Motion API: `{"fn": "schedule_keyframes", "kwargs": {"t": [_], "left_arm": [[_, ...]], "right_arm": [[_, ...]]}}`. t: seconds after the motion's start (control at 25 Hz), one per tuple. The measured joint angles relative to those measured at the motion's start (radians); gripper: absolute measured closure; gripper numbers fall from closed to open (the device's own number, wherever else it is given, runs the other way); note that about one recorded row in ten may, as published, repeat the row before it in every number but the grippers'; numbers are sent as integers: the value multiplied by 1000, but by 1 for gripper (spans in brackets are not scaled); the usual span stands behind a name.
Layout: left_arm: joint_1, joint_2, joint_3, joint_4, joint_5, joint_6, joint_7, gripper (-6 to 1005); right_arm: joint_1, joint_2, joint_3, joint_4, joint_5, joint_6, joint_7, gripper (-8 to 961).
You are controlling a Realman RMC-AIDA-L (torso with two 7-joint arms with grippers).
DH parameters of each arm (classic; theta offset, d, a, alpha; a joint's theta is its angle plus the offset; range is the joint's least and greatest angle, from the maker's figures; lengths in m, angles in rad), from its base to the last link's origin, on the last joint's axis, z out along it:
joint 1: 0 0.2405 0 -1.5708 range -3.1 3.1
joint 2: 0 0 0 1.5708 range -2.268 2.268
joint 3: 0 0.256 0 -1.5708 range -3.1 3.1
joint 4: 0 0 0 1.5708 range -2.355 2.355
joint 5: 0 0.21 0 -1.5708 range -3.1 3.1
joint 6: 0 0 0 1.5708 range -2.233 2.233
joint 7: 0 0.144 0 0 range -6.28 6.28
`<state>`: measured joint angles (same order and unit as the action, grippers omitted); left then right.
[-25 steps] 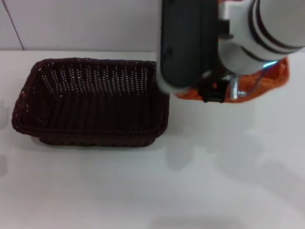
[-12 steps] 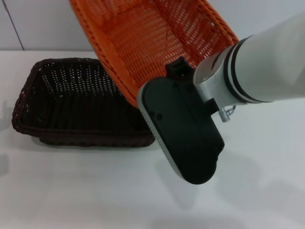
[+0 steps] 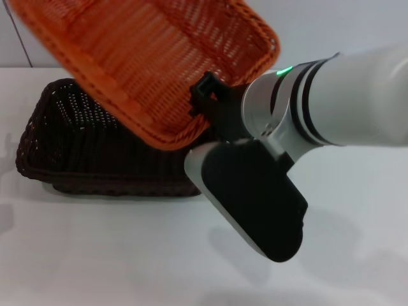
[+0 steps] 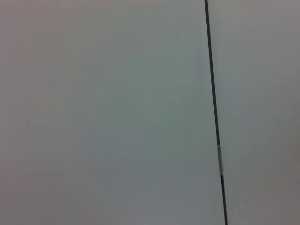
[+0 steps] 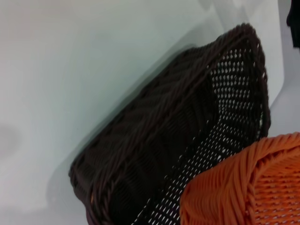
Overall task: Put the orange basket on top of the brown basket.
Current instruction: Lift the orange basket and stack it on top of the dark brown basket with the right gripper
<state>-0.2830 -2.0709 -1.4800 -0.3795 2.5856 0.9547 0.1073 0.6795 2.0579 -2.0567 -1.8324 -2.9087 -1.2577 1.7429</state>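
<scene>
The orange basket (image 3: 146, 57) is in the air, tilted, with its lower edge over the right half of the brown basket (image 3: 70, 146). My right gripper (image 3: 205, 97) is shut on the orange basket's near right rim and holds it up. The brown basket stands on the white table at the left, and its right end is hidden behind the orange basket and my arm. The right wrist view shows the brown basket (image 5: 159, 140) below and a corner of the orange basket (image 5: 248, 187) over its rim. My left gripper is out of view.
The white table (image 3: 115, 255) extends in front of the baskets. My right arm's black and white wrist body (image 3: 255, 204) hangs over the table just right of the brown basket. A white wall stands behind. The left wrist view shows only a pale surface with a dark seam (image 4: 213, 112).
The orange basket went from the table at the back right up into the air, then left over the brown basket. My right arm swung left with it.
</scene>
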Motion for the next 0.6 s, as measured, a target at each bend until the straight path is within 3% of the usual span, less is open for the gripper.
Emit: {"fn": "schedule_keyframes", "kwargs": {"t": [0.2,0.32,0.6], "left_arm": [[-2,1,-15,4,-18,2,0,283],[-2,2,-16,4,-25,3,0,283],[-4,4,-16,4,-41,0,0,283]], "right_arm": [[-107,10,-19,23,5,148,-174,806],[-135,12,-17,26,32,180,-232,806],[-143,-16,12,54,107,207,-350,807]]}}
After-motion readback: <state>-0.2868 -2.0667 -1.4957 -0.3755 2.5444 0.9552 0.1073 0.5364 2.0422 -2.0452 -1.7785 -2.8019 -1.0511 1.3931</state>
